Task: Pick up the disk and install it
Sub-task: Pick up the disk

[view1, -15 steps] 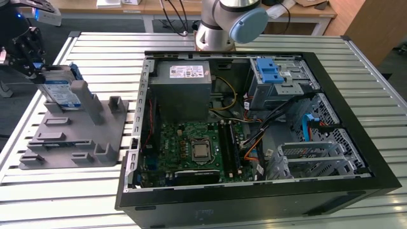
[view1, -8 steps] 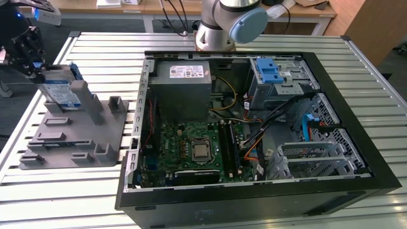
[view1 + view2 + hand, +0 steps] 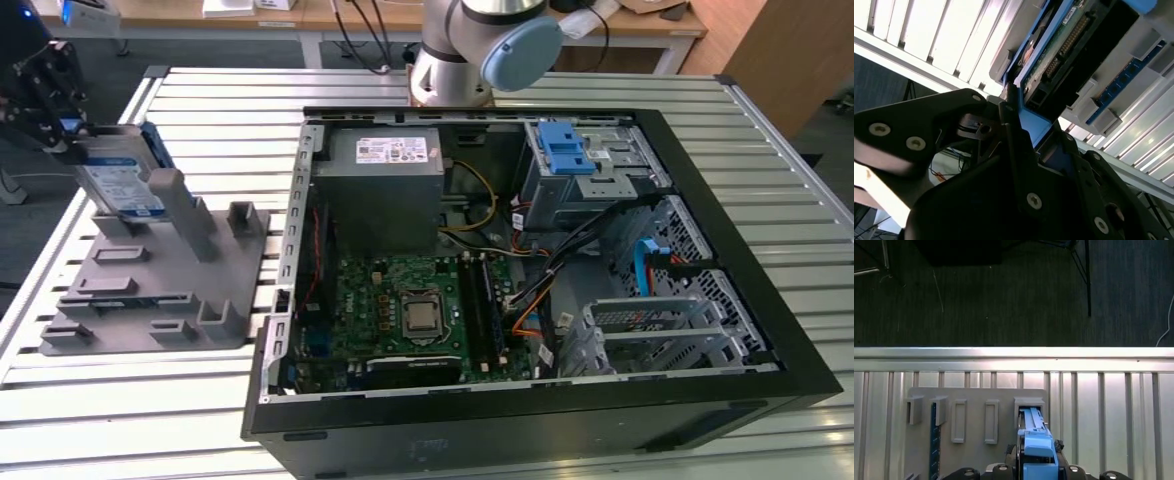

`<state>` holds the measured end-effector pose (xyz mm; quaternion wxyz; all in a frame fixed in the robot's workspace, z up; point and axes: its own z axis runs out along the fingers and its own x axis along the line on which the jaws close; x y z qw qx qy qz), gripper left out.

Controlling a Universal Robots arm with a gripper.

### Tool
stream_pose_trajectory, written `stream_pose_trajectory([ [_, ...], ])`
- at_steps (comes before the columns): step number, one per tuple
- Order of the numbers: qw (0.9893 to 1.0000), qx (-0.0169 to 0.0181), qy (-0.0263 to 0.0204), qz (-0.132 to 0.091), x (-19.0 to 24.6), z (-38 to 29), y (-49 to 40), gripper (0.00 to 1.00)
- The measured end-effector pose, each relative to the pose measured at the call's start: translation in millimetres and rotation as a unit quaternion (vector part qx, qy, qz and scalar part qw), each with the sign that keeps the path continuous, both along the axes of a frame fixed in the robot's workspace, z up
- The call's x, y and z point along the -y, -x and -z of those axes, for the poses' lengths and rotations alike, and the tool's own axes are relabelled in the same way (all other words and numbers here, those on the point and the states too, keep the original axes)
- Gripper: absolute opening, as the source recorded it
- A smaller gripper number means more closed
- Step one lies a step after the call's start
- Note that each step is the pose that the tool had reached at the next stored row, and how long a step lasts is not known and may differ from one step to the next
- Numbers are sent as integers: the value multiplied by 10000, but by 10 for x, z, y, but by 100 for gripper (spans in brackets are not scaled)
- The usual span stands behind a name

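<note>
The disk (image 3: 118, 180), silver-grey with a white-and-blue label and a blue carrier bracket, stands upright on the grey holder (image 3: 147, 290) at the exterior view's left. Its lower end reaches the holder's slot (image 3: 1029, 407). My black gripper (image 3: 78, 132) is at the disk's upper end. In the second wrist view the fingers (image 3: 1010, 120) press on the blue bracket (image 3: 1031, 125), below the disk's circuit-board side (image 3: 1064, 45). In the first wrist view the gripper (image 3: 1036, 462) is shut on the disk's blue edge (image 3: 1036, 445).
An open black computer case (image 3: 534, 425) lies on the slatted metal table (image 3: 200, 110), to the holder's right in the exterior view. Inside are a grey metal cage (image 3: 601, 180) with a blue latch (image 3: 567, 150), a grey box with a white sticker (image 3: 380, 180) and a green board (image 3: 414, 310).
</note>
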<state>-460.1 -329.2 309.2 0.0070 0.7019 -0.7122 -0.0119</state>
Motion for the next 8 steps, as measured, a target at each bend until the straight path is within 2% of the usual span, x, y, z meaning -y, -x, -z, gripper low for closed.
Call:
stream_pose_trajectory([
  [8, 10000, 0, 1, 0, 0, -266, 0, 36],
])
